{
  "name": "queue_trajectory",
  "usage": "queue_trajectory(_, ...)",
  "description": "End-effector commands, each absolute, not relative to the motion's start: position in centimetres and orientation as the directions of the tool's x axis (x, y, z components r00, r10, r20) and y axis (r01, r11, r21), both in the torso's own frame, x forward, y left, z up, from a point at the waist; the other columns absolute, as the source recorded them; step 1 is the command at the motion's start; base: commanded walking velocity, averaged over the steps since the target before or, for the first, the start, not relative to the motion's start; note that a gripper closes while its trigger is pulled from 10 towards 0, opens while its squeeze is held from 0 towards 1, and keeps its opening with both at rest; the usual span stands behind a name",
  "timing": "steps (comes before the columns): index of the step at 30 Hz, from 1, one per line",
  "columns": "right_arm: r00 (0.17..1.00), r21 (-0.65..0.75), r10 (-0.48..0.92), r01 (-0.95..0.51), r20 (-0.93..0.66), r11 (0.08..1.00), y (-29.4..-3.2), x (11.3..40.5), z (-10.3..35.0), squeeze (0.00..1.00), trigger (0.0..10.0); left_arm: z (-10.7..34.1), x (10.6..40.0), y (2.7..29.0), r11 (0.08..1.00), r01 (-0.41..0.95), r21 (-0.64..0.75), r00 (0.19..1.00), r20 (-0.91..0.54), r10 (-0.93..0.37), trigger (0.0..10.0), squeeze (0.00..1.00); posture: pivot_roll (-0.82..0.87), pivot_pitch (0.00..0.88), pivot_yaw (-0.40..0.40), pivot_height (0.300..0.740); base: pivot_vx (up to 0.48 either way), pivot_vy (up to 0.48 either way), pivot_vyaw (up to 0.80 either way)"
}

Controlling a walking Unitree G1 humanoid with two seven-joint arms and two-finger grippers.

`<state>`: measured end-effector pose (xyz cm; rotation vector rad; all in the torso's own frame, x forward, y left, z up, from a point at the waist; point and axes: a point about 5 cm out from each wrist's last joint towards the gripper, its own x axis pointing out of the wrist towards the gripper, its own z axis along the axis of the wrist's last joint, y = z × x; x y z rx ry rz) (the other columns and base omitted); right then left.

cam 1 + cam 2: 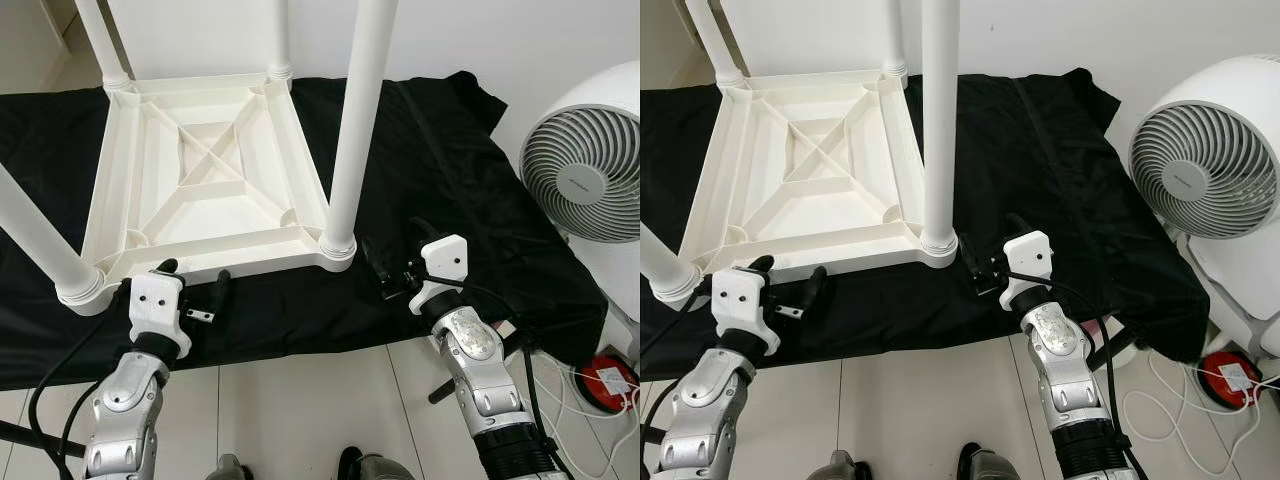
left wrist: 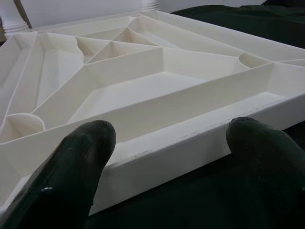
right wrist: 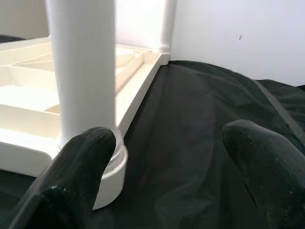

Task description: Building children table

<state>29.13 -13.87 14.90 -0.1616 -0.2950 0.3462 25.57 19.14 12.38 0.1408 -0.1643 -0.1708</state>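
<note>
Left claw (image 1: 196,279) beside table (image 1: 200,180) edge

Both silver jointed arms reach forward, each ending in a white wrist block. The left gripper (image 1: 195,277) has its two long black fingers (image 2: 78,162) spread wide apart. The right gripper (image 1: 395,258) likewise holds its black fingers (image 3: 83,164) parted, pointing forward and slightly leftward.

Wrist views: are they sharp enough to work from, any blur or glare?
Left wrist view: tabletop ribs crisp, evenly lit; left claw's fingertips soft, small glint. Right wrist view: table leg sharp but washed out; black cloth shows folds; right claw's fingertips blurred.
</note>
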Motion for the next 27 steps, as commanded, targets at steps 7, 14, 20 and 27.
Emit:
queue_trajectory(7, 0.912, -0.199, 0.334, -0.291, 0.237, 0.936, -14.41, 28.91, 14.20, 0.00, 10.0, 12.24, 25.38, 20.25, 0.987, 0.010, 0.159, 0.988, 0.149, -0.034, 10.0, 0.00, -0.05, 0.113, 0.007, 0.740, 0.000, 0.000, 0.80)
queue_trajectory(14, 0.914, -0.189, 0.327, -0.286, 0.240, 0.939, -14.54, 28.73, 14.03, 0.00, 10.0, 12.27, 25.44, 20.03, 0.985, 0.023, 0.172, 0.988, 0.149, -0.049, 10.0, 0.00, -0.05, 0.109, 0.010, 0.740, 0.000, 0.000, 0.34)
queue_trajectory(20, 0.912, -0.180, 0.328, -0.290, 0.247, 0.940, -14.54, 28.68, 14.03, 0.00, 10.0, 12.28, 25.45, 20.03, 0.982, 0.031, 0.189, 0.988, 0.145, -0.059, 10.0, 0.00, -0.05, 0.095, 0.010, 0.740, 0.000, 0.000, 0.00)
queue_trajectory(27, 0.910, -0.172, 0.332, -0.296, 0.247, 0.940, -14.51, 28.80, 14.13, 0.00, 10.0, 12.32, 25.41, 20.07, 0.978, 0.042, 0.203, 0.988, 0.137, -0.071, 10.0, 0.00, -0.05, 0.093, 0.010, 0.740, 0.000, 0.000, 0.00)
